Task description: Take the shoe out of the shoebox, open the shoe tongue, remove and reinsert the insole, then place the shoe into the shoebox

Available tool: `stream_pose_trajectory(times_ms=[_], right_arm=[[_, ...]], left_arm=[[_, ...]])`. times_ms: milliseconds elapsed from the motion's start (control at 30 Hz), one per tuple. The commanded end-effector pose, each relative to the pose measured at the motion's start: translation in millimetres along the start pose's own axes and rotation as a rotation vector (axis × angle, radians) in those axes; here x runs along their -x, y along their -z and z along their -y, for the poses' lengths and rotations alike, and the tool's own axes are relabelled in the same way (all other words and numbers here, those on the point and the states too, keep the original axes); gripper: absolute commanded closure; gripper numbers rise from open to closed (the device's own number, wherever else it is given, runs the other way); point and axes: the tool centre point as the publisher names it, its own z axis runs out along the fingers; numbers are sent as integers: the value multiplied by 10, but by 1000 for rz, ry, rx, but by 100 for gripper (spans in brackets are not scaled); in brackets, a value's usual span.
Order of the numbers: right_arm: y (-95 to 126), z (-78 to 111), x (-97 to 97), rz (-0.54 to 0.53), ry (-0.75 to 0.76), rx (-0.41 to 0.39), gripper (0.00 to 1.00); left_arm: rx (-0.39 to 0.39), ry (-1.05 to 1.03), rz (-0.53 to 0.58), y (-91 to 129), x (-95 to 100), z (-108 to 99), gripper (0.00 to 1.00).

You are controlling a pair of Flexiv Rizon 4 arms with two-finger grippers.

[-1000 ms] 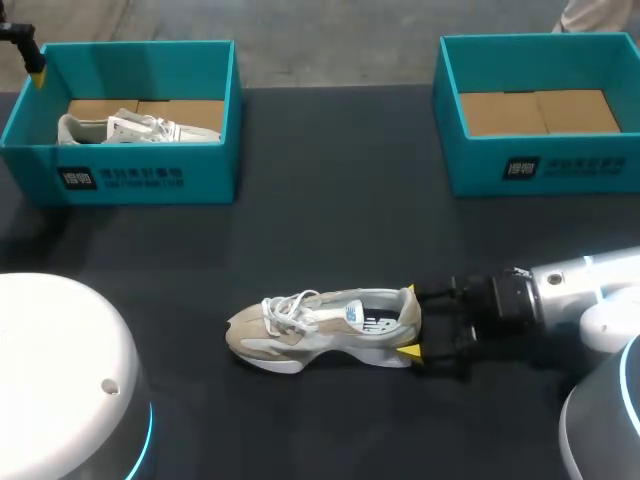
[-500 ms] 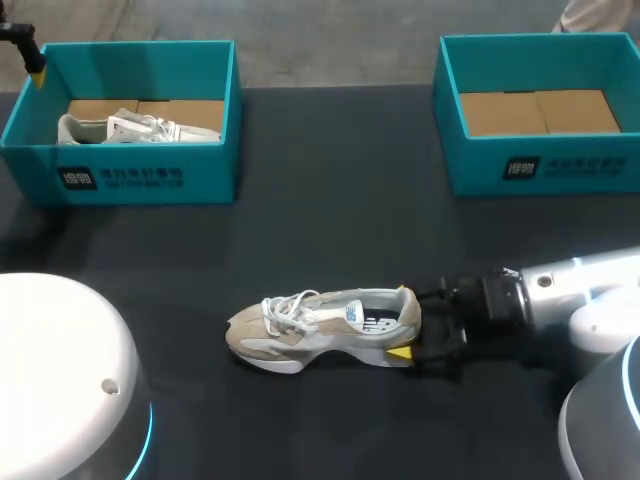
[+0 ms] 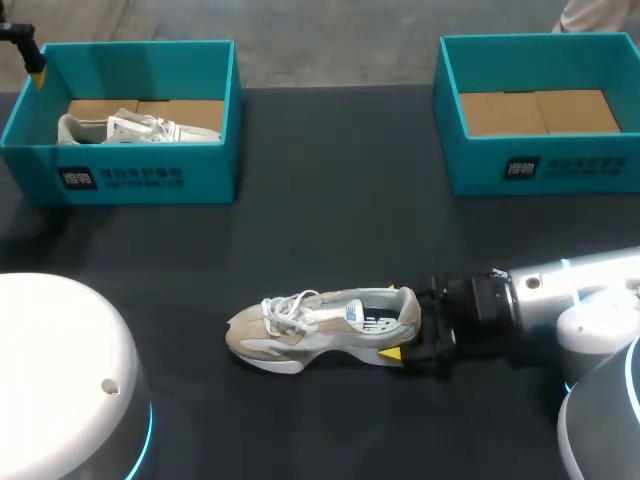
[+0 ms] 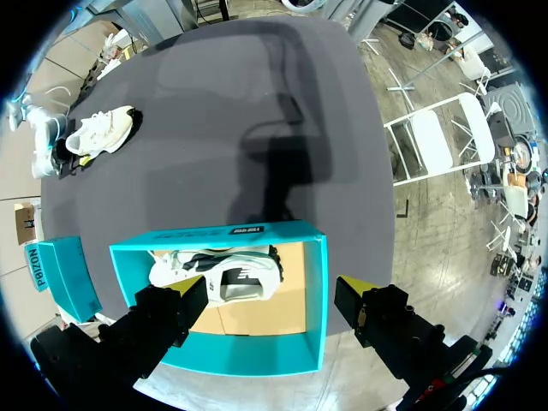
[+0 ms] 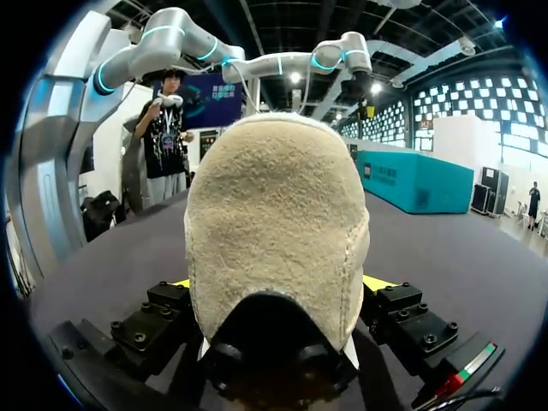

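The shoe [image 3: 325, 328] is out of its box and stands on its sole on the bench [image 3: 330, 220], near my edge and well apart from both boxes, toe toward my left and heel toward my right arm. Its laces look loose and the insole is still inside.

Over the last second my right end effector [image 3: 396, 322] has slid forward along the bench. It already straddled the heel and now reaches further along it, one yellow tip on each side. In the right wrist view the suede heel [image 5: 274, 248] sits between the fingers [image 5: 383, 282]. They stand wide, at the same spread as during the approach, so I read this as not yet clamped.

I judge this as bracing the heel, so that the tongue can be pulled open next. The closing should come squarely, or the shoe may twist.

My left end effector [image 4: 272, 289] hangs wide and empty over the left shoebox [image 3: 120, 170], where a second shoe [image 3: 130, 128] lies. The right shoebox [image 3: 540, 165] shows only its cardboard floor.
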Motion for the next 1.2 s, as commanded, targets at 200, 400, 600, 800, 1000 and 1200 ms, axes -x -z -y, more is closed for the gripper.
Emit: stream_pose_trajectory(times_ms=[200,400,600,800,1000,1200], right_arm=[[-2,21,-26,15,1,-2,0],[-4,29,-21,12,5,0,5],[-32,29,-14,6,19,1,100],[-50,24,-18,3,24,6,100],[-50,24,-18,3,24,6,100],[-50,24,-18,3,24,6,100]], left_arm=[[1,0,-3,6,3,12,0],[1,0,-3,6,3,12,0],[1,0,-3,6,3,12,0],[1,0,-3,6,3,12,0],[1,0,-3,6,3,12,0],[-29,82,11,0,79,160,0]])
